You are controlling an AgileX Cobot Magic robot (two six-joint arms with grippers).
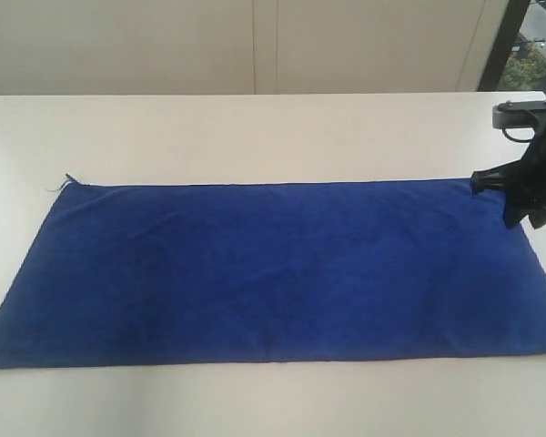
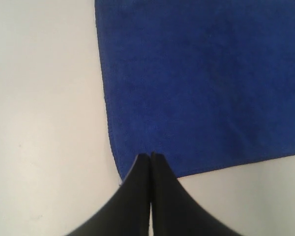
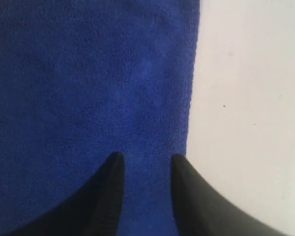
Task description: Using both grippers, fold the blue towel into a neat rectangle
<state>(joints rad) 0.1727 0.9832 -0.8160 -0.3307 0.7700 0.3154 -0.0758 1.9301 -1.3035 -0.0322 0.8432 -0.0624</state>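
Note:
The blue towel (image 1: 273, 269) lies spread flat as one long rectangle on the white table (image 1: 255, 127), with a thin loose thread (image 1: 59, 185) at its far left corner. My right gripper (image 1: 511, 202) hovers over the towel's far right corner. In the right wrist view it (image 3: 145, 157) is open, its fingers straddling the towel (image 3: 88, 73) just inside a cloth edge. My left gripper (image 2: 151, 155) is shut, its tips together over a corner of the towel (image 2: 201, 78), with no cloth visibly pinched. That gripper is outside the exterior view.
Bare white table surrounds the towel on every side. A pale panelled wall (image 1: 255, 45) runs behind the table, with a dark window frame (image 1: 500, 45) at the back right. The towel's right end reaches the exterior view's right border.

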